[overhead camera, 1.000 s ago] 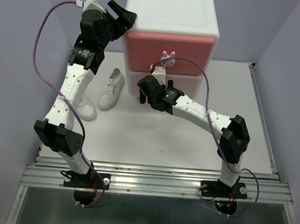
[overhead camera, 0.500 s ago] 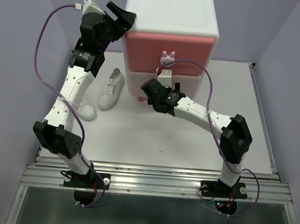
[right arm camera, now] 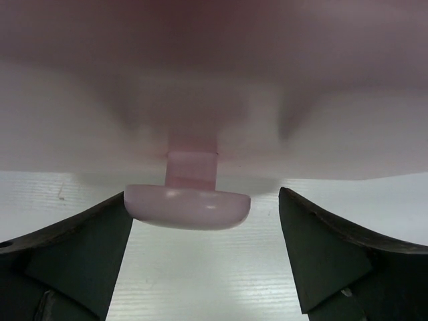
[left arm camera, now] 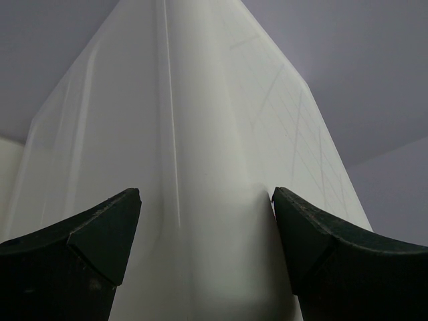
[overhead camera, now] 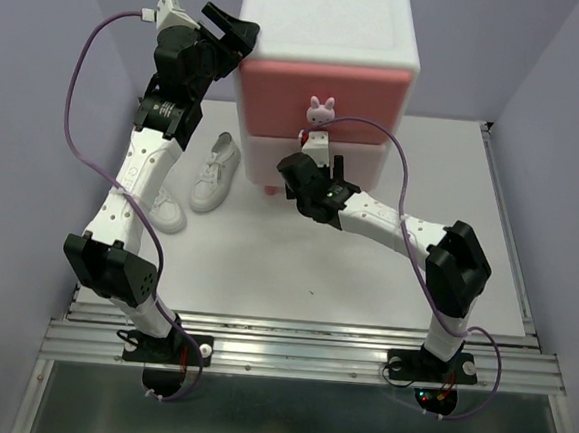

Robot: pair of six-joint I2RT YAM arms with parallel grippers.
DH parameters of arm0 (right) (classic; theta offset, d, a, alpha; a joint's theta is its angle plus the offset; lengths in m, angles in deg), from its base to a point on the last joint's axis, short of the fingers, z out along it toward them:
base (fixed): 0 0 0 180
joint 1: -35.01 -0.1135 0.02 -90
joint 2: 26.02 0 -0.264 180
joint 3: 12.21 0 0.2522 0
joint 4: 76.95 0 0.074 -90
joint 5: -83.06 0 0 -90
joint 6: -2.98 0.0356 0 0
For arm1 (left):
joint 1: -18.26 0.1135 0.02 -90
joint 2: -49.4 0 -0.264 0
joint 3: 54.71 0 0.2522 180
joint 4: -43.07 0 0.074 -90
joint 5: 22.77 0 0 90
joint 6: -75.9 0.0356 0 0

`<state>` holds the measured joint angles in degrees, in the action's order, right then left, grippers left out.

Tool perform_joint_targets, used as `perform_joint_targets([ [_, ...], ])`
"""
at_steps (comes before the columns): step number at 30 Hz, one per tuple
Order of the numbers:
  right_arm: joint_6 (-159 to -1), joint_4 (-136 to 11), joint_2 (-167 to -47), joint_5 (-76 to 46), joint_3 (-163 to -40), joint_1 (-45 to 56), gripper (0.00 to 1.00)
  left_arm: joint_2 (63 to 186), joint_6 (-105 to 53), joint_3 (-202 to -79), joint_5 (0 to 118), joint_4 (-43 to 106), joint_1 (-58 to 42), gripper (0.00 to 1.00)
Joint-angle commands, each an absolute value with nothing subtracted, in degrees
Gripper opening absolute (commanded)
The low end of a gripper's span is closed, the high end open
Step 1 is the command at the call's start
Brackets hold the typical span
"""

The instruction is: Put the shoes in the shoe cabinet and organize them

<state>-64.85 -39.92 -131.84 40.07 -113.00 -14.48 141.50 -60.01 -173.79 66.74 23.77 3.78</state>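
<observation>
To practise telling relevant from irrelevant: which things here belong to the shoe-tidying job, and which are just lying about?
Job: white plastic cabinet with pink drawer fronts; white lace-up sneaker beside it; second white sneaker partly under the left arm; pale pink lower-drawer knob, between the fingers of the open right gripper.
Not part of it: purple cables on the arms; metal rail at the near edge.

the white shoe cabinet [overhead camera: 329,39] stands upright at the back, dark pink drawer above pale, with a white sneaker [overhead camera: 216,174] just left and a second white sneaker [overhead camera: 168,212] nearer, partly hidden.
</observation>
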Motion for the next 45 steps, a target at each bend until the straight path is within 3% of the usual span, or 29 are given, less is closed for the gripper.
perform_joint_targets([
  [1, -71.45, -57.46, -129.99, 37.72, -112.64, -9.64, 0.86, 144.67, -52.42, -167.44, 69.43, 2.07, 5.43, 0.89],
  [5, -74.36, -62.57, -129.47, 36.49, -110.88, -9.64, 0.69, 144.76, -52.07, -166.83, 69.34, 2.59, 5.43, 0.88],
  [9, -75.59, -65.73, -127.1, 34.9, -108.95, -9.64, 0.4, 144.85, -51.45, -166.56, 69.78, 2.6, 5.43, 0.87],
  [10, -76.29, -66.08, -125.96, 33.59, -107.9, -9.64, 0.27, 144.94, -51.45, -166.56, 69.6, 2.68, 5.43, 0.87],
  [15, -76.91, -66.09, -120.09, 29.02, -101.22, -10.16, 0.1, 145.03, -51.63, -166.38, 69.69, 3.3, 5.34, 0.87],
  [19, -79.29, -66.97, -113.4, 29.62, -92.79, -15.51, 0.06, 145.38, -52.06, -167.35, 72.58, 1.9, 5.34, 0.87],
  [26, -68.15, -60.57, -105.3, 34.9, -83.02, -26.59, 0.04, 145.47, -52.59, -166.21, 75.93, 2.24, 4.73, 0.87],
  [38, -31.78, -27.01, -103.18, 42.98, -87.23, -46.7, 0.03, 143.97, -57.33, -162.26, 81.55, 4.88, 2.09, 0.87],
  [45, -18.04, -13.37, -103.89, 43.25, -87.68, -51.91, 0.04, 143.97, -57.6, -160.76, 82.88, 5.85, 1.38, 0.87],
])
